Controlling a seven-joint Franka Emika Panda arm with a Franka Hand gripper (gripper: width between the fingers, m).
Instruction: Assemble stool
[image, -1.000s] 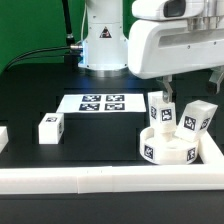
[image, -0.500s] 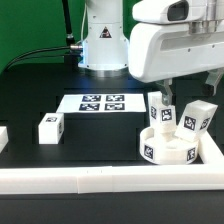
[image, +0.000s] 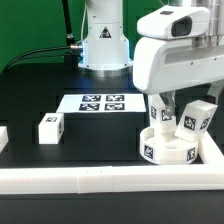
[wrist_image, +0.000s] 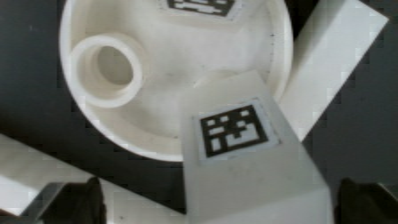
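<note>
The round white seat lies at the exterior view's right, against the front rail. One leg block stands upright in it, and a second leg block stands at its right side. A third leg block lies loose at the left. My gripper hangs over the seat with its fingers down either side of the second leg. In the wrist view the tagged leg runs between the fingers of my gripper, with dark gaps on both sides, above the seat. The jaws stand open.
The marker board lies flat behind the loose leg. A long white rail runs along the front, with another piece at the right edge. The robot base stands at the back.
The hand has shifted a little lower. The upright leg and the other parts stay where they were.
</note>
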